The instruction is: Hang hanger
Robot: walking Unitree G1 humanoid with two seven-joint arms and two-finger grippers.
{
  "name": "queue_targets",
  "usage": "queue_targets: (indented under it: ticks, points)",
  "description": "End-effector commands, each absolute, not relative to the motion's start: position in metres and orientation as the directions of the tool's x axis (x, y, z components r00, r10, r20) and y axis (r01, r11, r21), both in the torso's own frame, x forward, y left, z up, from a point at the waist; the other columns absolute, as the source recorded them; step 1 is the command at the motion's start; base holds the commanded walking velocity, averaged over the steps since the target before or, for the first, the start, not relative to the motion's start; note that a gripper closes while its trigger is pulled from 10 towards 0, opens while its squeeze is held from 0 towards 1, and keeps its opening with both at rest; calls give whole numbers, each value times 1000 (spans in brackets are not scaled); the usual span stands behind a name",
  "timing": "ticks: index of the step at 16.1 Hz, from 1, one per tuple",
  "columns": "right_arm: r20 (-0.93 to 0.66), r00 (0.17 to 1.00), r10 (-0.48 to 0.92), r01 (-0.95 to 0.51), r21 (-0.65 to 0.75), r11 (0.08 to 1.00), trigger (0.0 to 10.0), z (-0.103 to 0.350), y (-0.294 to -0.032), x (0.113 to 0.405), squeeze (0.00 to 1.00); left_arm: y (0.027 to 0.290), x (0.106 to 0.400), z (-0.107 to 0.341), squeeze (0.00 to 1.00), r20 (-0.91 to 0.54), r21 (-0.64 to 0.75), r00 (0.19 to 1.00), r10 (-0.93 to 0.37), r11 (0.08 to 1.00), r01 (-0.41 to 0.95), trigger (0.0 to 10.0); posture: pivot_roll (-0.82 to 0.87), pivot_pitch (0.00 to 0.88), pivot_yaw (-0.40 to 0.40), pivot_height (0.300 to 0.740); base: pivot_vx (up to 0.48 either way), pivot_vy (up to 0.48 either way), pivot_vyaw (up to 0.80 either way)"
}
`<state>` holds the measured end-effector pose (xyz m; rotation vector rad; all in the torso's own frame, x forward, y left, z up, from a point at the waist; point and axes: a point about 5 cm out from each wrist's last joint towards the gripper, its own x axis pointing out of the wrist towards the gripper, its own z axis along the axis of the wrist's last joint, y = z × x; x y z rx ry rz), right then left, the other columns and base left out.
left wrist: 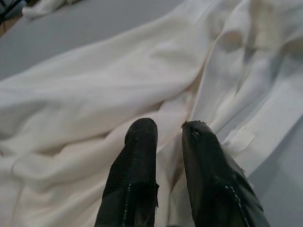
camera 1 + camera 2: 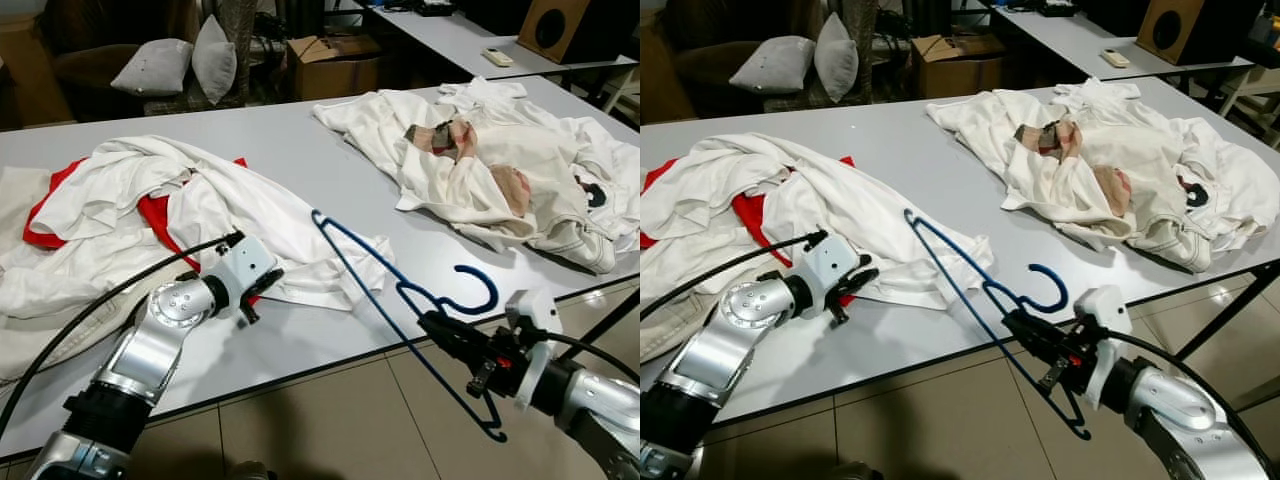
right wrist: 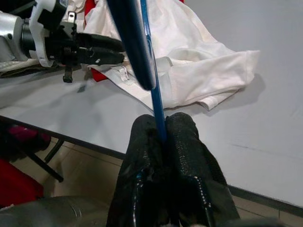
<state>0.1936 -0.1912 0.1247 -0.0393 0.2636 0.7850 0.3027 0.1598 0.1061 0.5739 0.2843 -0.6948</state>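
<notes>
- Pinching tight, our right gripper (image 3: 161,135) is clamping the blue hanger (image 2: 385,290) by its wire, near the hook; the frame is hanging off the table (image 2: 300,180) edge, one tip reaching over the shirt (image 2: 250,215).
- Our left gripper (image 1: 168,137) is hovering with fingers narrowly parted at the white shirt, gripping nothing.
- We are judging the step needs a steady hanger while the left lifts the collar, not loose folds.
</notes>
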Motion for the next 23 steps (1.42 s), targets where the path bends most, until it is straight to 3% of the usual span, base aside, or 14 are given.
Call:
queue_targets:
  ticks: [1,2,3,4,5,6,10,17,18,19,20,21,22,23]
  points:
    - [-260,690,675,-691,40,722,10000,125,-196,193,0,161,308,109,1000,-420,441,762,-493,623,646,10000,-9,0,12,740,0,0,0]
    - [-262,693,671,-687,40,726,10000,125,-197,192,0,162,310,108,1000,-424,449,768,-481,625,639,10000,-12,0,14,740,0,0,0]
    - [-263,696,668,-683,41,729,10000,125,-197,191,0,161,311,106,831,-429,448,767,-477,625,640,10000,-18,0,17,740,0,0,0]
    - [-263,698,666,-682,41,731,10000,125,-198,191,0,160,312,105,349,-430,444,766,-479,626,641,10000,-19,0,18,740,0,0,0]
    - [-263,699,665,-680,42,732,10000,125,-198,191,0,160,313,104,82,-430,442,765,-479,627,641,10000,-19,0,18,740,0,0,0]
    - [-263,700,664,-679,41,733,10000,125,-198,191,0,159,314,103,0,-430,433,764,-481,633,642,10000,-19,0,18,740,0,0,0]
    - [-263,710,654,-669,37,742,10000,126,-200,188,0,154,312,105,0,-410,309,722,-557,660,685,10000,-37,0,32,740,0,0,0]
    - [-262,707,657,-675,29,737,10000,126,-197,189,0,173,319,97,0,-503,408,739,-449,630,660,10000,-38,0,35,740,0,0,0]
    - [-261,706,658,-676,28,737,10000,126,-197,190,0,171,320,98,0,-499,396,732,-465,629,669,7098,-39,0,35,740,0,0,0]
    - [-261,706,658,-676,28,736,10000,126,-197,190,0,170,320,98,0,-498,392,730,-469,628,672,6353,-39,0,35,740,0,0,0]
    - [-262,705,659,-677,28,736,10000,126,-197,190,0,169,320,99,0,-485,377,731,-480,639,670,3176,-37,0,34,740,0,0,0]
    - [-262,704,659,-677,28,735,10000,125,-197,190,0,168,320,100,0,-480,370,731,-486,643,670,2314,-35,0,32,740,0,0,0]
    - [-263,703,661,-678,29,734,10000,125,-197,190,0,168,320,101,0,-473,360,730,-493,648,671,824,-33,0,31,740,0,0,0]
    - [-263,701,662,-680,31,732,10000,125,-196,190,0,168,320,102,0,-469,355,731,-496,652,670,275,-31,0,31,740,0,0,0]
